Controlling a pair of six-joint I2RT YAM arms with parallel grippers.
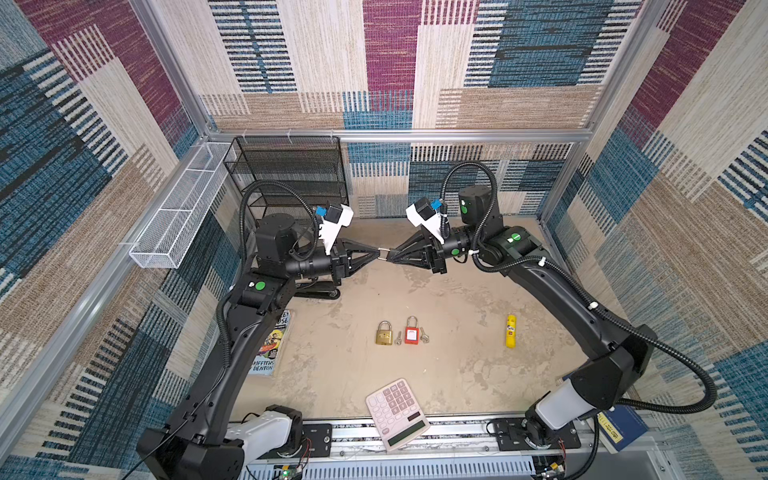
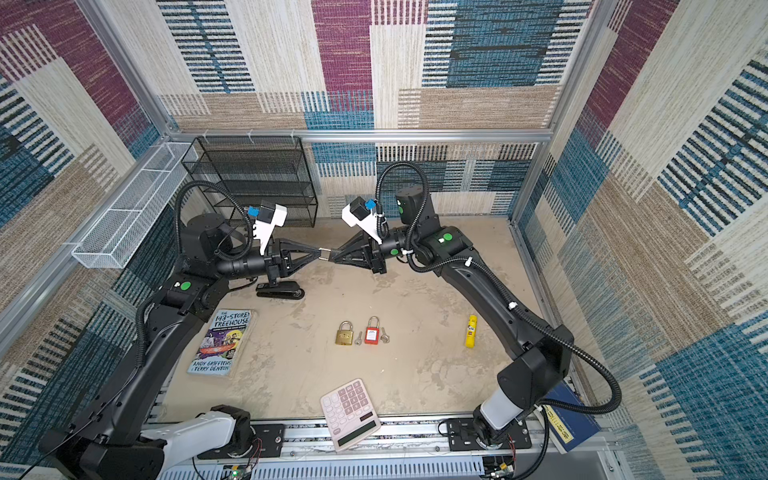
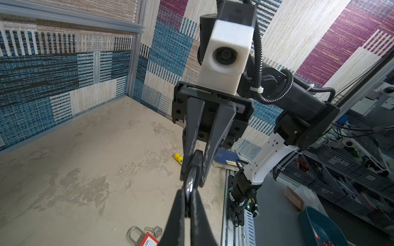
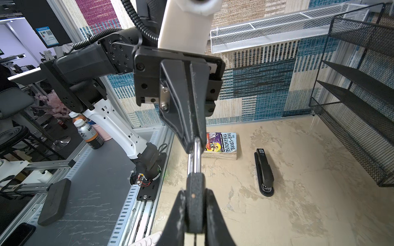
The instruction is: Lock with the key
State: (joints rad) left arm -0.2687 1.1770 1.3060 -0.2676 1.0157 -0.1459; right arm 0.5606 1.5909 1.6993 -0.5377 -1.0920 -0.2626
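Far to the left of the red padlock, a paperback book lies flat on the table, close beside the left arm. Behind the red padlock and raised well clear of the table, the left gripper and the right gripper meet tip to tip. Between them is a black padlock. The left claw is pressed together on its silver shackle, and the right claw pinches the black body from 2 sides. Whether the shackle is pushed home cannot be told.

Just left of the red padlock lies a brass padlock, with a small key between the 2 locks. In front of the red padlock, a pink calculator overhangs the table's front edge. Just beside the red padlock on its right lies a 2nd key. Well to the right of the red padlock lies a yellow tube.
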